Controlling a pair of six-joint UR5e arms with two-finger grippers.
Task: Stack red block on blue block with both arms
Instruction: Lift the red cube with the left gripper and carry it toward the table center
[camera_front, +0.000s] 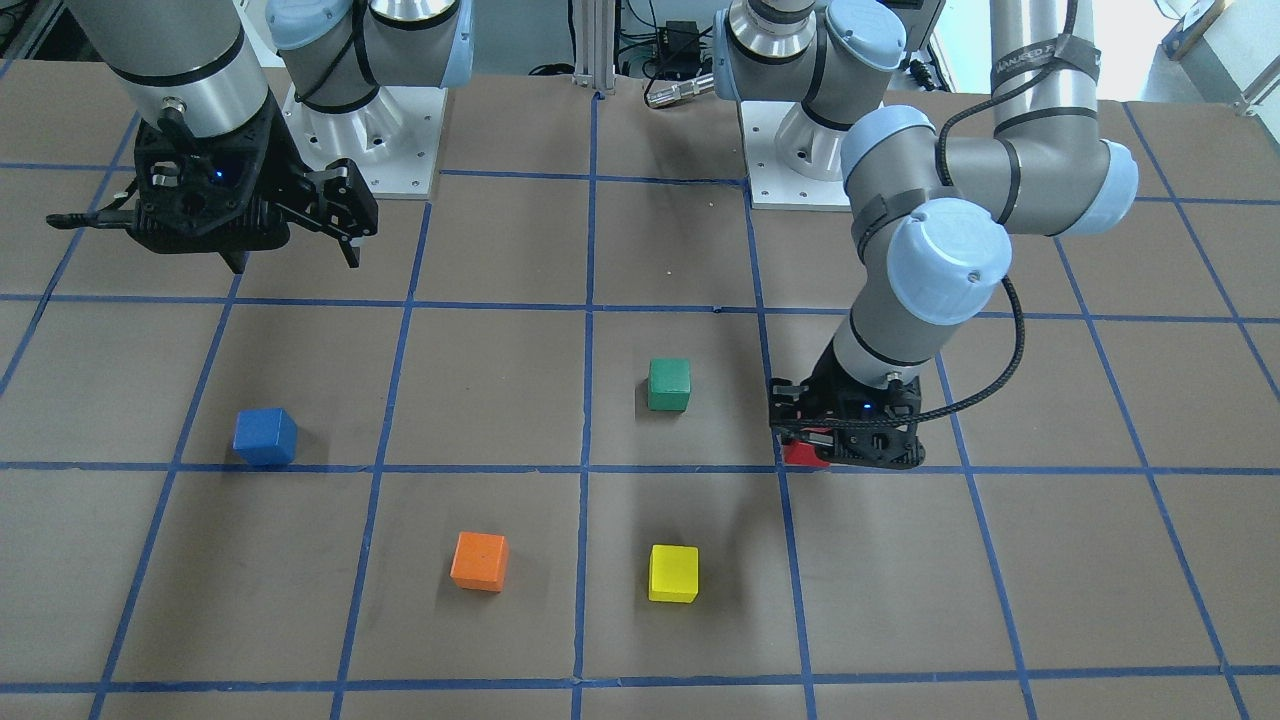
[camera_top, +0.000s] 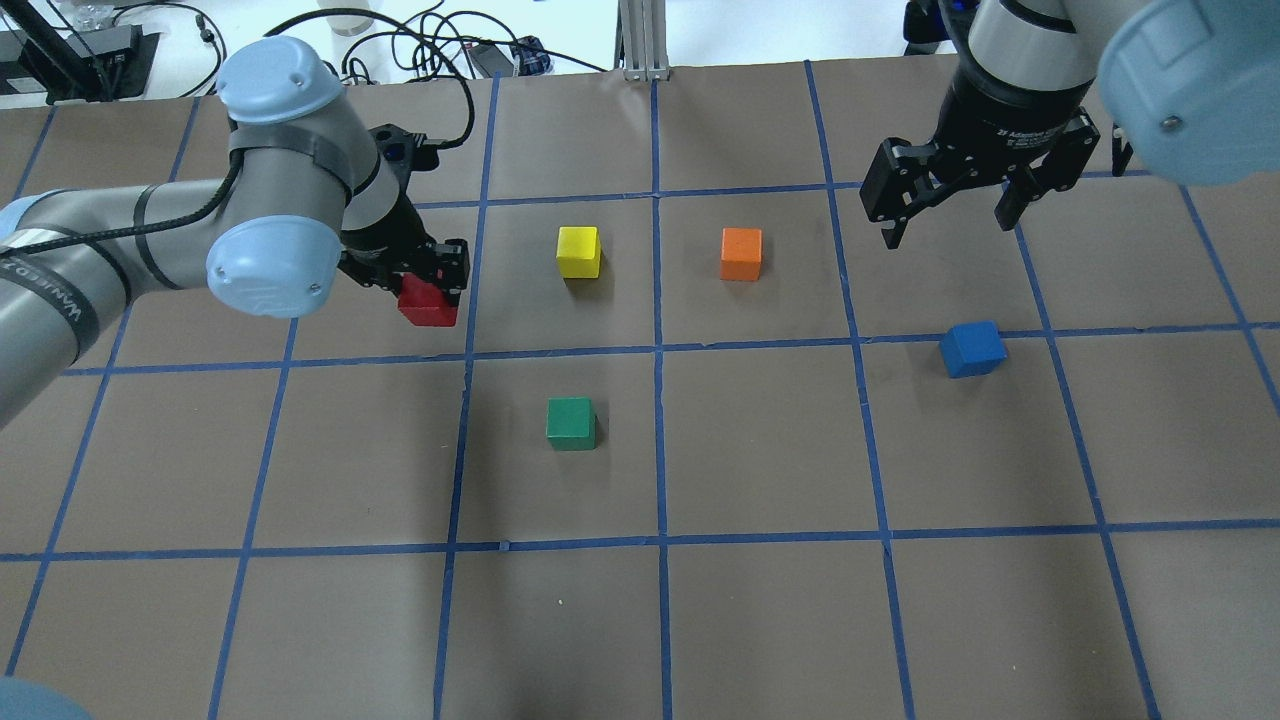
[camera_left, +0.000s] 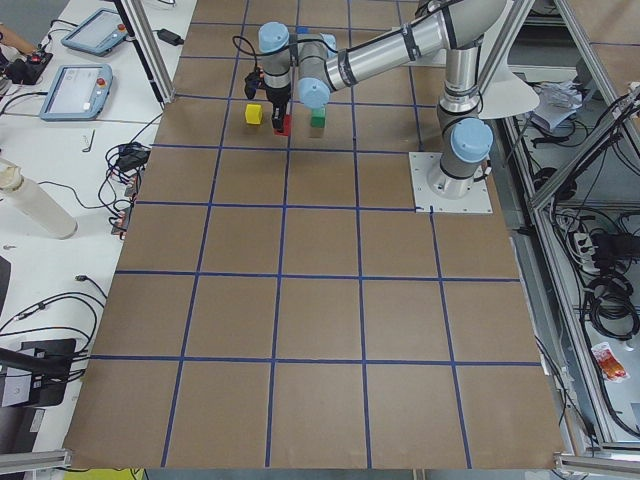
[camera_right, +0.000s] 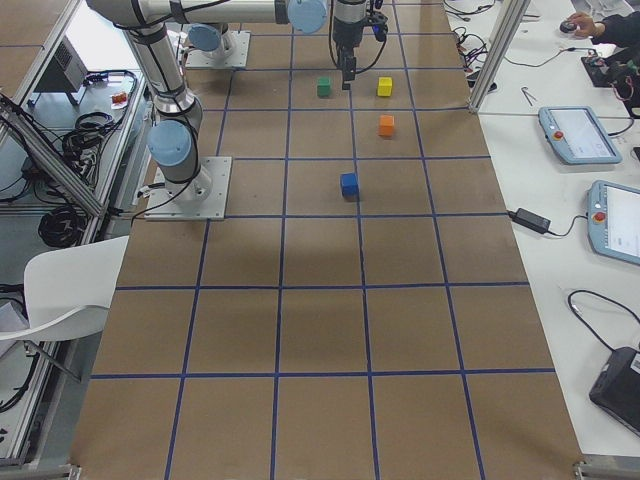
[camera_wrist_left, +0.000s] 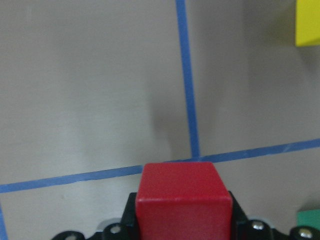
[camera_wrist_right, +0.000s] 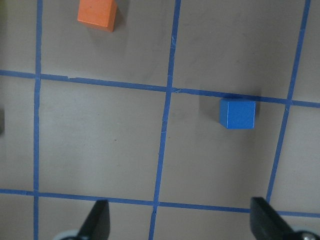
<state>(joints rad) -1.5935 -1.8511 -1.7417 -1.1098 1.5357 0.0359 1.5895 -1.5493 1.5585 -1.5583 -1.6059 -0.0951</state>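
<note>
My left gripper (camera_top: 425, 283) is shut on the red block (camera_top: 428, 306), low over the table at the left. In the left wrist view the red block (camera_wrist_left: 184, 200) sits between the fingers. In the front view the block (camera_front: 803, 454) peeks out under the gripper (camera_front: 845, 447). The blue block (camera_top: 972, 349) rests on the table at the right, also seen in the front view (camera_front: 266, 437) and right wrist view (camera_wrist_right: 238, 113). My right gripper (camera_top: 948, 225) hangs open and empty, high above the table and short of the blue block.
A green cube (camera_top: 571, 423), a yellow cube (camera_top: 579, 251) and an orange cube (camera_top: 741, 254) stand between the two arms. The brown table (camera_top: 760, 620) has a grid of blue tape. The arm base plates (camera_front: 370, 140) are at the robot's side.
</note>
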